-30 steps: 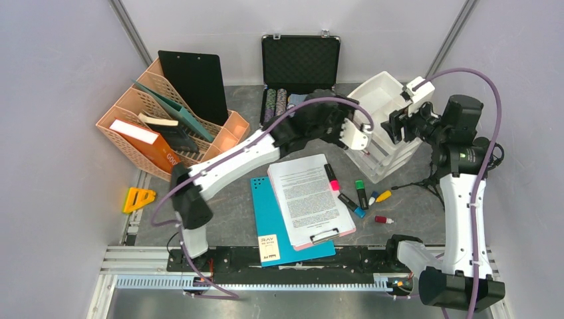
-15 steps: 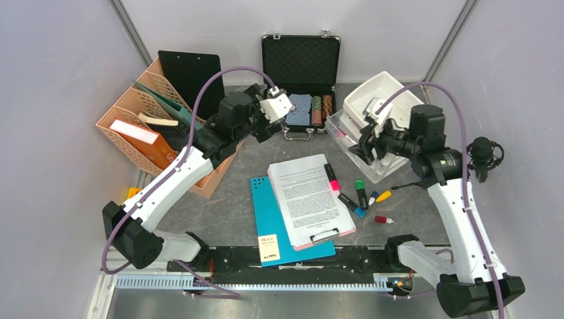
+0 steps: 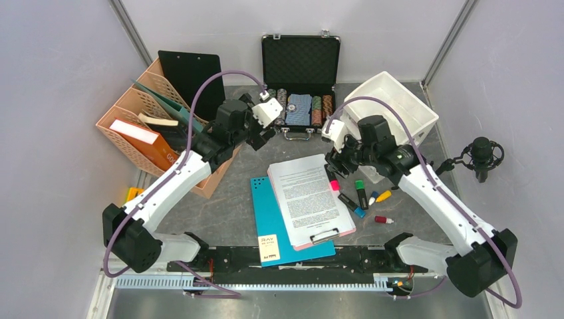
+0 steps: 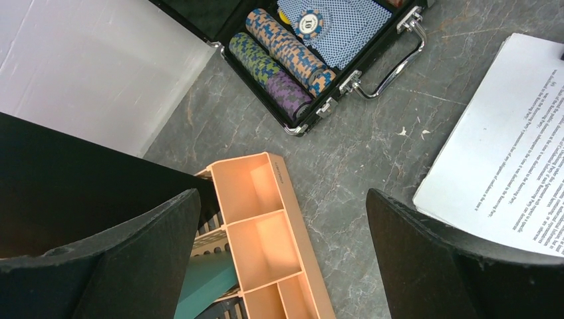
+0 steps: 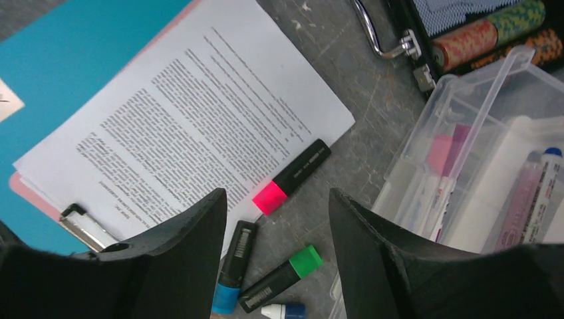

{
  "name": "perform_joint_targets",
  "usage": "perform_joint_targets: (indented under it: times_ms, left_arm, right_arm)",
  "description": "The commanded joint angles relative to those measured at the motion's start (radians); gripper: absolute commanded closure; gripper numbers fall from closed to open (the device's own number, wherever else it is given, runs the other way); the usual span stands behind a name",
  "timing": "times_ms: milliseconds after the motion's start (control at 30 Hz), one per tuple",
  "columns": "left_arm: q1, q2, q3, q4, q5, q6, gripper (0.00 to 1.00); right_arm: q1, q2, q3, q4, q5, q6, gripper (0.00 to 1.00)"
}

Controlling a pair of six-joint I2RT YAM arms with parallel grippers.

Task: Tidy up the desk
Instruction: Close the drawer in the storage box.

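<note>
Grey and mottled like stone, the desk fills the floor between pale walls, with an aluminium rail along its near edge. At its back left stands an orange file organiser holding folders and a black clipboard. A black case of poker chips lies open at the back centre, and a white bin sits tilted at the back right. In the middle, a clipboard of printed sheets overlaps a teal folder.

The left gripper hangs over the organiser's front corner, its jaws spread wide and empty. The right gripper hovers with its jaws parted and nothing between them, above a pink-capped highlighter lying at the sheets' edge. Just beside it lie a green-capped highlighter and a blue-capped one, with a clear plastic box close by.
</note>
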Motion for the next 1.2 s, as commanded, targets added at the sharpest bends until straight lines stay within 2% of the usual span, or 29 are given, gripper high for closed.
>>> perform_joint_targets:
  times_ms: [0,267,833,1033,1167]
  left_arm:
    - [0.006,-0.045,-0.015,0.056,0.008,-0.062,0.0]
    - [0.006,-0.046,-0.071,0.08,0.021,-0.064,0.0]
    - [0.005,-0.137,-0.125,0.063,0.056,-0.064,0.0]
    - [0.005,-0.159,-0.15,0.05,0.112,-0.068,0.0]
    - [0.005,-0.136,-0.139,0.025,0.178,-0.144,0.0]
  right_arm:
    - [0.004,0.033,-0.013,0.056,0.144,0.012,0.37]
    - [0.005,0.077,0.012,0.063,0.193,0.023,0.37]
    - [-0.036,0.156,0.074,0.078,0.465,-0.012,0.37]
    - [-0.096,0.179,0.104,0.073,0.463,-0.031,0.37]
    - [-0.12,0.195,0.116,0.073,0.462,-0.038,0.37]
